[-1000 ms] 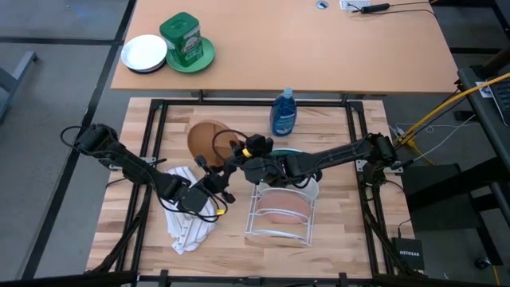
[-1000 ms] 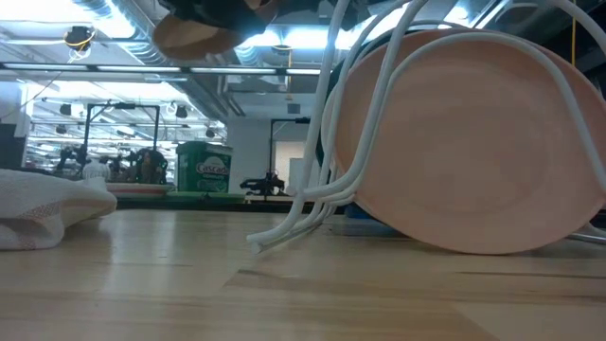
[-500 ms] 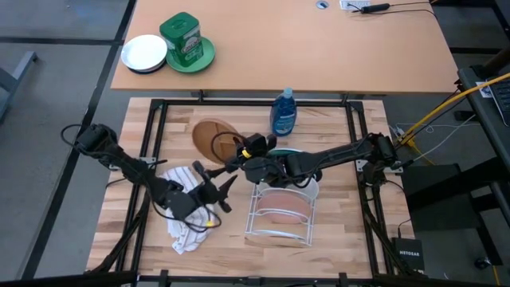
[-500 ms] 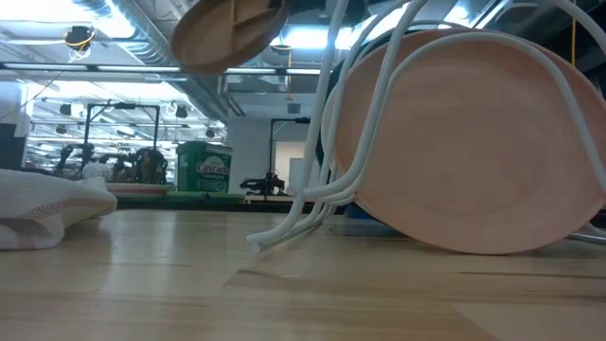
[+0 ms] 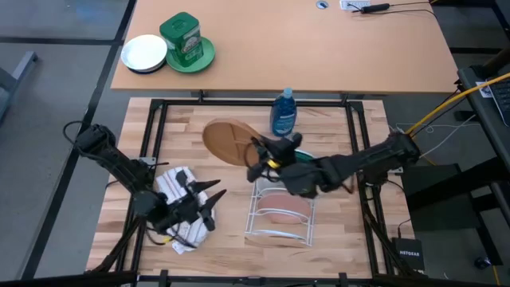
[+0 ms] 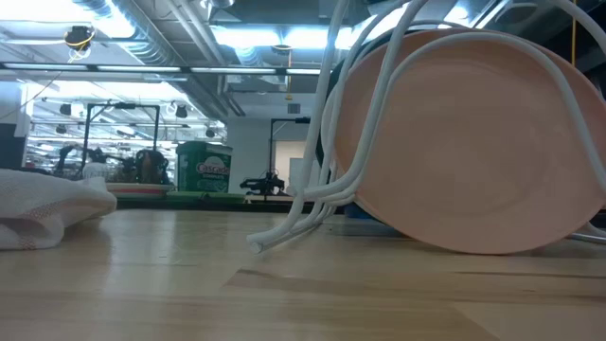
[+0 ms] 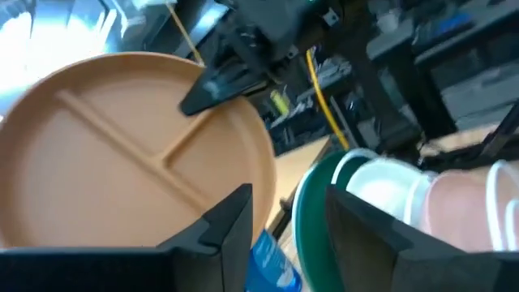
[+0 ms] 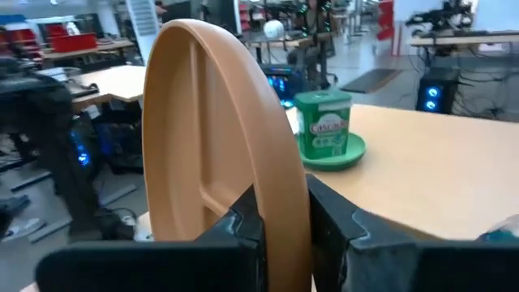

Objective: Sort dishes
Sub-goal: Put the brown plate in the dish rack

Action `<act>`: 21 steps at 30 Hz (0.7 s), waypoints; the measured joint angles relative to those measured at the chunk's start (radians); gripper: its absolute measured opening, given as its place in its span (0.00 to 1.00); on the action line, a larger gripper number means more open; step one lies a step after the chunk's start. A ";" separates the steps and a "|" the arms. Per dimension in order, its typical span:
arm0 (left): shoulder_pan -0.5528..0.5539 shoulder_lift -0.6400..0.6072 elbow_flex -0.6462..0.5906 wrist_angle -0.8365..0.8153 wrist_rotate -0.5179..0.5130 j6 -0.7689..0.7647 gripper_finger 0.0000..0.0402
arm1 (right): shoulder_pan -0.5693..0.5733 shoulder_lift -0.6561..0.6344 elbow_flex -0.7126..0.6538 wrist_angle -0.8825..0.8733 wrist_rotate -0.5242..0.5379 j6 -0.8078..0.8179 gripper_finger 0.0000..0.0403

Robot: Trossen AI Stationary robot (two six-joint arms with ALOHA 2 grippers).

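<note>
The brown wood-like plate [image 5: 229, 141] with dividing ridges hangs above the table's middle, held by my right gripper [image 5: 257, 153], which is shut on it. My left gripper [image 5: 212, 199] is open over the white cloth, apart from the plate. Its wrist view shows the brown plate [image 7: 122, 154] ahead. The salmon pink plate [image 5: 280, 209] stands on edge in the white wire rack [image 5: 275, 231]. Behind it stand the white plate [image 7: 381, 191] and the dark green plate [image 7: 312, 203], mostly hidden under the right arm from above. My right gripper pinches the brown plate's rim [image 8: 285, 191] between its two fingers [image 8: 243, 219], one on each face. The fingers come from the table's right, at the plate's right-hand edge [image 5: 253, 151]. The plate is lifted clear and tilted.
A blue soap bottle [image 5: 283, 113] stands just beyond the held plate. The white cloth [image 5: 177, 191] lies crumpled at the near left. On the far table sit a green tin [image 5: 182, 38] on a green plate and a small white dish [image 5: 144, 53].
My left gripper has drawn back from the brown plate toward the table's near left, over the cloth. My right gripper has carried the plate up and to the right, out of the low view's top edge, and its arm has swung nearer the rack.
</note>
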 joint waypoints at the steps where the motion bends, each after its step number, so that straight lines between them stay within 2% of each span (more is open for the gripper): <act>1: -0.014 0.000 0.000 0.035 0.000 0.038 0.35 | 0.020 -0.013 0.000 0.000 0.012 -0.016 0.14; 7: -0.084 0.000 0.000 0.189 0.000 0.229 0.35 | 0.169 -0.064 0.000 0.000 0.089 -0.113 0.14; 13: -0.136 0.000 0.000 0.242 -0.004 0.351 0.35 | 0.340 -0.066 0.000 -0.004 0.209 -0.136 0.14; 19: -0.172 0.000 0.000 0.240 -0.019 0.401 0.35 | 0.499 -0.060 0.000 -0.028 0.345 -0.135 0.14; 21: -0.174 -0.001 0.000 0.239 -0.024 0.389 0.35 | 0.542 -0.050 0.000 -0.027 0.357 -0.135 0.14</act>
